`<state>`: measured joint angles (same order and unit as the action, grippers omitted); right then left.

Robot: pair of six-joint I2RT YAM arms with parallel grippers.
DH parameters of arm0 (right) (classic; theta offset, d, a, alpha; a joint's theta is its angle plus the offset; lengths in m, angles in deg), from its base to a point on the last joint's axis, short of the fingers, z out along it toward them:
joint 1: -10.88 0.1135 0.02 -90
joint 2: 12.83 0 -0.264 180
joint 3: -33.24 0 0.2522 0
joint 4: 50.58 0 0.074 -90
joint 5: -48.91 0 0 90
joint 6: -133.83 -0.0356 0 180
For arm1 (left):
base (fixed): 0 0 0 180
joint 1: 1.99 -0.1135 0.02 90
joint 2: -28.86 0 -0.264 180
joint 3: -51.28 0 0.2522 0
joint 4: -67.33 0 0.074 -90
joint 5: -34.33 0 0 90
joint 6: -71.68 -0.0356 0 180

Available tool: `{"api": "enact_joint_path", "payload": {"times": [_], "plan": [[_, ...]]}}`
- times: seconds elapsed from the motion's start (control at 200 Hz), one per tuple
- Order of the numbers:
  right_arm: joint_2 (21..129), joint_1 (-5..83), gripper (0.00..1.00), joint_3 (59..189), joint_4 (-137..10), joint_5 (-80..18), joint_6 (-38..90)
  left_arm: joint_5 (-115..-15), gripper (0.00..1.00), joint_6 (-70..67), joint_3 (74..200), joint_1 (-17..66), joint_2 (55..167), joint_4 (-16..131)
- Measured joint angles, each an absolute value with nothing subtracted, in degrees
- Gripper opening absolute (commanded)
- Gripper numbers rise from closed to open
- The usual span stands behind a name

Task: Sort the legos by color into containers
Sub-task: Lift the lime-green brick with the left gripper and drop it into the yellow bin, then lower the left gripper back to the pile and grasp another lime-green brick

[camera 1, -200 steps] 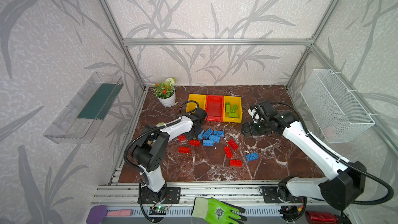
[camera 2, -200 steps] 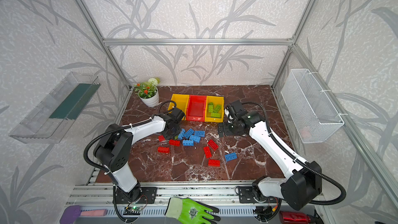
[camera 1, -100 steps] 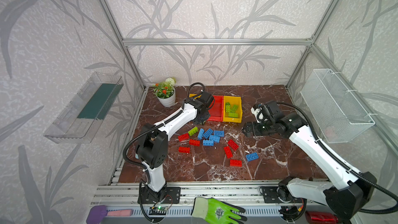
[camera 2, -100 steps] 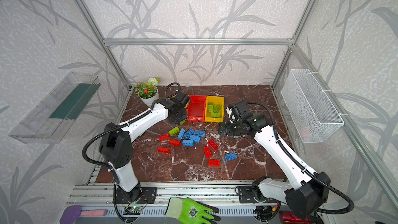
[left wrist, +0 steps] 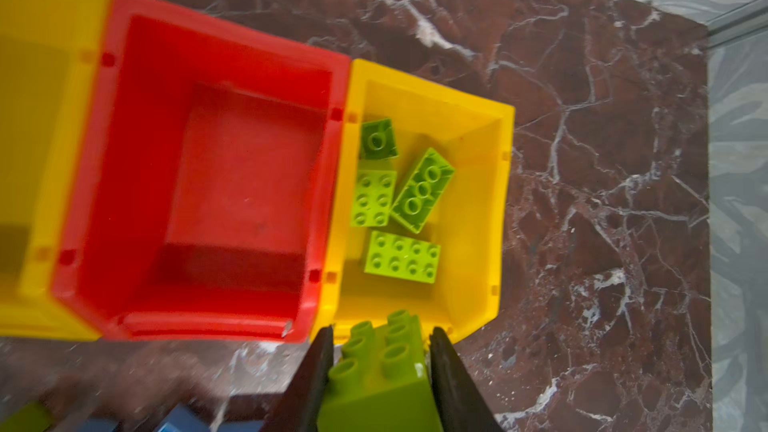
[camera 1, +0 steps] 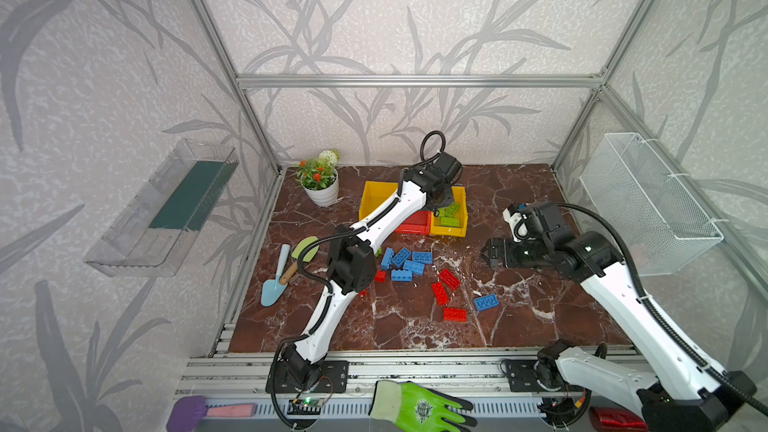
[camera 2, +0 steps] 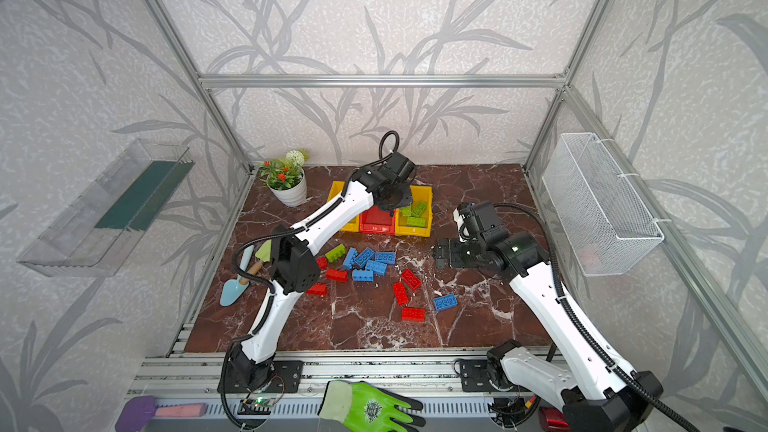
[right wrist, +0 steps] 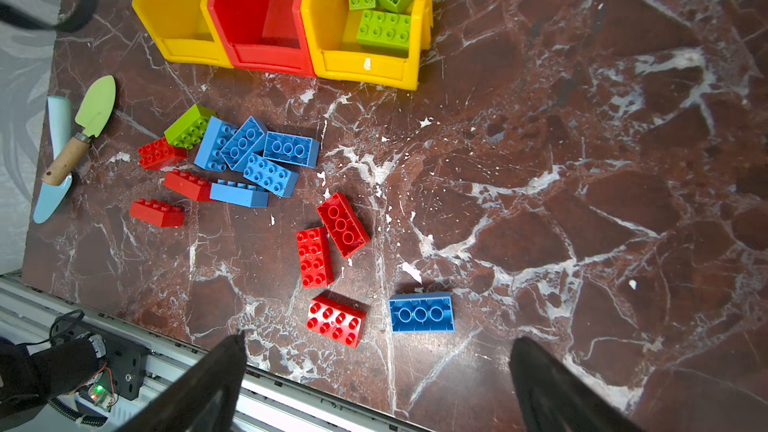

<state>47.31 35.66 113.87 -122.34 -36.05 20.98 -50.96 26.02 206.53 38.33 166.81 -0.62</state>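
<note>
**Left arm.** Your left jaws are closed on a lime green brick (left wrist: 376, 371), pressing its two long sides. The brick's long axis runs in line with the jaws. Its studs face the left wrist camera, and its hollow underside shows in the right wrist view. The free end points toward the containers (camera 2: 376, 227) and overlaps the front lip of the end yellow bin (left wrist: 478, 243), close to that bin's seam with the red bin (left wrist: 116, 160). The far yellow bin (left wrist: 37, 118) closes the row on the red bin's other side.

**Sorted bricks.** Four green bricks (left wrist: 402, 257) lie in the end yellow bin.
- The front one is studs up, with its long axis across the bin.
- A second, also studs up, runs front to back.
- A third, underside up, slants beside the second.
- The fourth, at the back, shows only a square face.

**Loose bricks.** On the bench (camera 1: 519, 201), a cluster of blue bricks (camera 1: 405, 261) lies at mixed angles in front of the bins. One green brick (camera 2: 336, 252) touches the cluster's left edge in both top views, and red bricks (camera 2: 336, 275) lie just beside it. Three more red bricks (camera 1: 440, 292) and a lone blue brick (camera 1: 486, 302), underside up, lie nearer the front rail.

**Right arm.** Your right jaws are spread wide with nothing between them. They hover above the bench, to the right of the loose bricks.
</note>
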Motion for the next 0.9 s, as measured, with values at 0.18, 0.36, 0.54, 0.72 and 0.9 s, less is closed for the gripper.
{"api": "enact_joint_path", "payload": {"times": [0.18,0.36,0.54,0.72,0.9], "plan": [[45.8,35.3,0.99,113.9,-126.0,-37.6,20.1,-52.3,0.1,23.2,212.2,38.6,173.3,1.4],[45.3,35.2,0.99,115.4,-129.7,-40.2,19.8,-52.3,0.46,22.1,212.2,38.5,176.0,3.9],[45.0,35.1,0.99,116.5,-131.3,-41.9,19.7,-54.5,0.64,21.2,212.4,38.2,176.4,6.0],[45.1,35.1,0.99,116.5,-131.3,-42.2,19.6,-55.2,0.74,21.1,213.1,38.2,176.0,6.0],[47.2,35.1,0.99,116.5,-128.8,-41.8,20.0,-52.4,0.74,22.2,210.4,37.8,171.5,2.0]]}}
